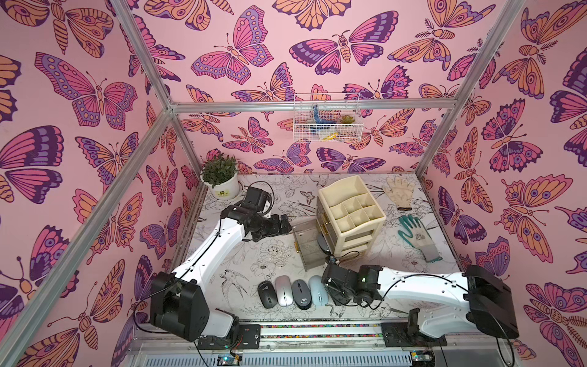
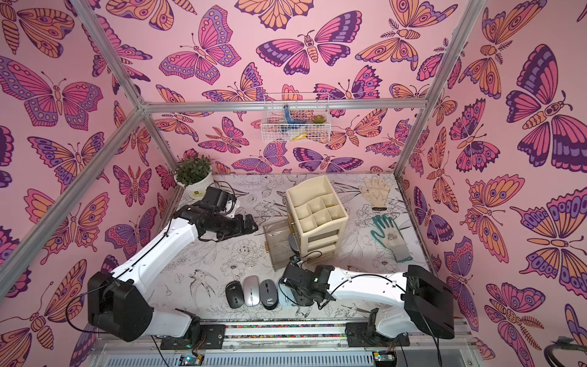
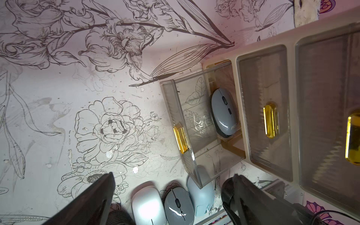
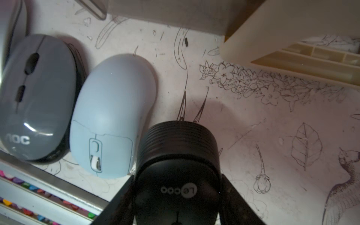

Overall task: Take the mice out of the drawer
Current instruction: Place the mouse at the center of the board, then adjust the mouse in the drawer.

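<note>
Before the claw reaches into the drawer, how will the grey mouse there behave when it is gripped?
The grey mouse has a glossy, domed shell, so a pinch on top may slip; its sides look safer. It looks rigid and should not bend. It lies flat in the drawer, so a push would probably slide it, not roll it.
</note>
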Available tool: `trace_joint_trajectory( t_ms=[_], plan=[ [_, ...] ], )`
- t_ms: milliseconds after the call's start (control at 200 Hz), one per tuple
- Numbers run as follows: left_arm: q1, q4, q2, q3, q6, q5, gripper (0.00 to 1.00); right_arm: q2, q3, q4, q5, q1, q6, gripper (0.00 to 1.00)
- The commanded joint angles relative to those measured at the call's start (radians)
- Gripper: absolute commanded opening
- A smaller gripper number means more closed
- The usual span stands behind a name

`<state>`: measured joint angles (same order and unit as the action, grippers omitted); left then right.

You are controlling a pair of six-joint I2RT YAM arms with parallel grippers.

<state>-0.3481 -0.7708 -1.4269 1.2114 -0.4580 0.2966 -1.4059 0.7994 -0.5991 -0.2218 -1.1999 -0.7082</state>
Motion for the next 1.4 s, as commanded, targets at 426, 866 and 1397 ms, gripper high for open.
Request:
trace_joint_trajectory(
  t_ms=[426, 866, 1397],
  plan=[
    [-0.121, 0.155, -0.177, 0.06, -0.018, 0.092, 0.93, 0.239, 0.193, -0.259, -0.145, -0.052, 0.003, 0.89],
    [-0.142, 0.496, -0.302, -0.017, -0.161, 0.34, 0.0, 0.152, 0.787, -0.416, -0.081, 0.531, 0.486, 0.96],
    [-0.167, 0.887, -0.451, -0.132, -0.528, 0.401, 0.0, -0.159, 0.92, -0.358, 0.107, 0.749, 0.566, 0.97]
  ],
)
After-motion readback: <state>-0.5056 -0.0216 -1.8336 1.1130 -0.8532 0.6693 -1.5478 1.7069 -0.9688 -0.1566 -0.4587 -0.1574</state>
